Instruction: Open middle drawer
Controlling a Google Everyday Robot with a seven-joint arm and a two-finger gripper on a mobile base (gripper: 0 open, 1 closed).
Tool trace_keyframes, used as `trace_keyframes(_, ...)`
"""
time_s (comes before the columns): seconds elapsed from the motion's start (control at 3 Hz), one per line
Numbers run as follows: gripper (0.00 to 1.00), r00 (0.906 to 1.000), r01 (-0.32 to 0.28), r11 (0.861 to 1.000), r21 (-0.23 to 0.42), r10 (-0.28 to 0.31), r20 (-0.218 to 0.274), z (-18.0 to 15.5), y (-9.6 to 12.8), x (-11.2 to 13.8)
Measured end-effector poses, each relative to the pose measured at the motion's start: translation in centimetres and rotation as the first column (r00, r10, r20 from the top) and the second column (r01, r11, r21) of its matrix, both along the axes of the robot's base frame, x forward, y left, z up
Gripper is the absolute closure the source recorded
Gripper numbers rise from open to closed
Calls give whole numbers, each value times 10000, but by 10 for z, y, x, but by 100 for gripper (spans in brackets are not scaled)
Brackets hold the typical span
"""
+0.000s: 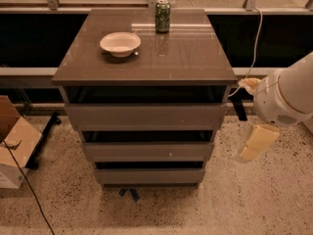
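Note:
The grey-brown cabinet (88, 75) stands in the middle of the camera view with three handleless drawer fronts. The middle drawer (146, 151) is the mid-sized front, flush in line with the others, with a dark gap above it. The taller top drawer front (144, 115) sits above it and the narrow bottom front (149, 175) below. My gripper (256, 144), cream-coloured, hangs under the white arm (286, 94) to the right of the cabinet, level with the middle drawer and apart from it. It holds nothing I can see.
A white bowl (120, 43) and a green can (162, 16) stand on the cabinet top. A cardboard box (13, 146) and a black cable lie on the floor at left. A white cable (254, 43) hangs at the back right. Speckled floor lies around.

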State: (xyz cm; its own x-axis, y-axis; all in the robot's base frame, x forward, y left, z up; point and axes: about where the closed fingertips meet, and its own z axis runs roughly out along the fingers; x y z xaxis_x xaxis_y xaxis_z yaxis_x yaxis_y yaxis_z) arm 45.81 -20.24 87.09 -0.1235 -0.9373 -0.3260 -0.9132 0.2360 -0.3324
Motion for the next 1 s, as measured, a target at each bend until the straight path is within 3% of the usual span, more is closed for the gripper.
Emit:
trace_keyframes(0.33, 0, 9981, -74, 9994, 332, 94, -606, -34, -2, 21)
trace_keyframes(1.0, 0, 9971, 106, 9998, 181, -92, -751, -57, 10, 27)
